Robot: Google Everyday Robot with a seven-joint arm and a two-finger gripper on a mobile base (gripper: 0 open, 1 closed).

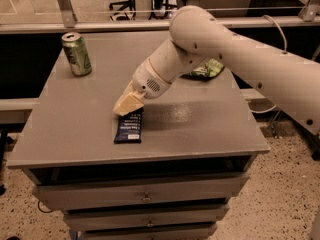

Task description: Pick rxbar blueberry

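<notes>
Flat rectangular rxbar blueberry in a glossy dark navy wrapper [129, 127] lies on the matte grey cabinet top [200, 129]. Cream wedge-shaped gripper [128, 104] is at the bar's far end; contact and opening: can't tell. Green metal can [76, 54] is well behind-left of the bar, crumpled green bag [207, 69] behind-right.

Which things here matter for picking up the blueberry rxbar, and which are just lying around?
For the job:
- rxbar, flat near the front edge
- gripper, at the bar's far end; can't tell if it's touching, or how far open

Lying about:
- can, upright, back left
- chip bag, back right
</notes>
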